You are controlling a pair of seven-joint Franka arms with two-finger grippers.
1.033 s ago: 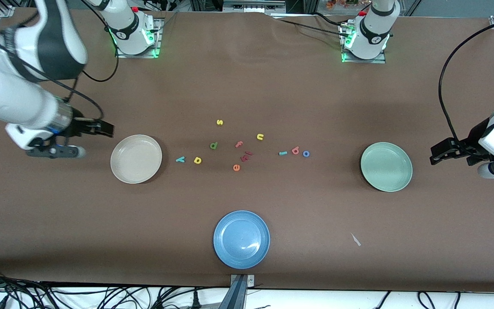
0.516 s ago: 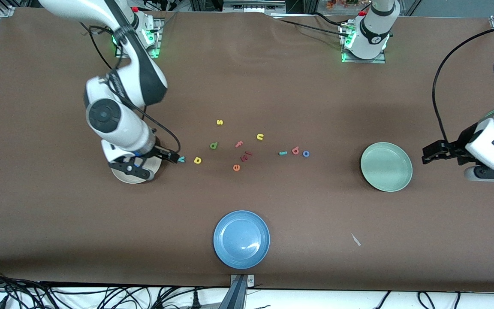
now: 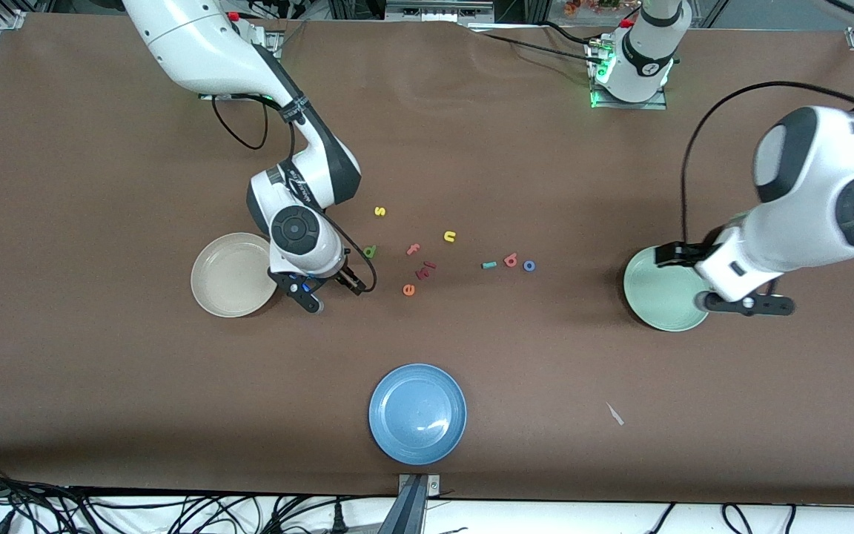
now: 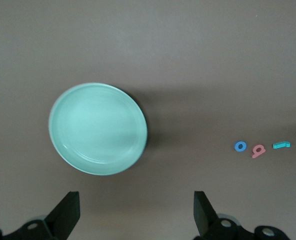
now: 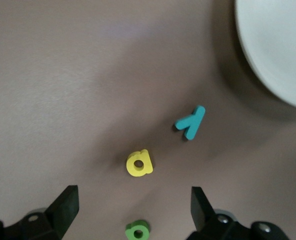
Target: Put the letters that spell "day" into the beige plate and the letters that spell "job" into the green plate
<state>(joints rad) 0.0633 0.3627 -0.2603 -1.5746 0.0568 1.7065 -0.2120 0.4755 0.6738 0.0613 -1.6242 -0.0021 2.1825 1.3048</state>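
- My right gripper (image 5: 133,210) hangs wide open, empty, over yellow a (image 5: 139,163); teal y (image 5: 190,122) lies just beside, toward beige plate (image 5: 273,45).
- Left gripper (image 4: 137,212), open, empty, over green plate (image 4: 63,150).

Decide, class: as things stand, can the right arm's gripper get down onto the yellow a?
Probably yes. The right gripper hangs open above the yellow a, which lies flat on bare table. The teal y and green d lie close beside it but apart from it, so nothing blocks a descent.
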